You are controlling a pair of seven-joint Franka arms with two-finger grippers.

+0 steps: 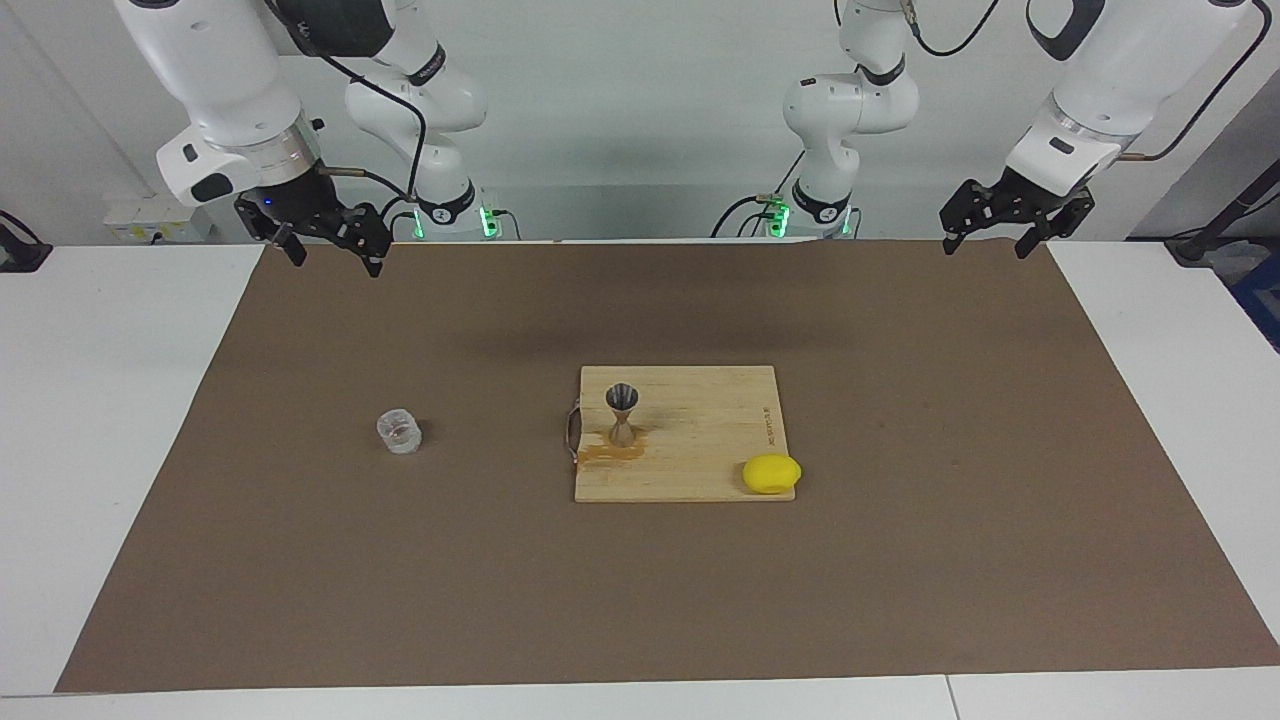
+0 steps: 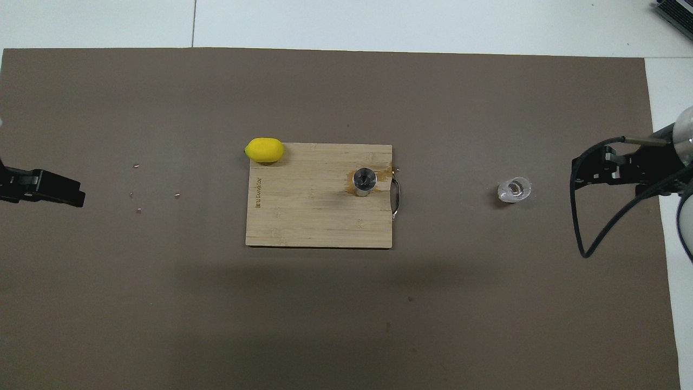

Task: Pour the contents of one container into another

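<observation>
Tumbler (image 1: 399,433) upright on mat (image 1: 900,600), mouth up, toward right arm's end. Jigger (image 1: 622,414) upright on board (image 1: 700,440), axis vertical. Right gripper (image 1: 328,245) and left gripper (image 1: 1012,220) raised, fingers spread, holding nothing, touching nothing.
</observation>
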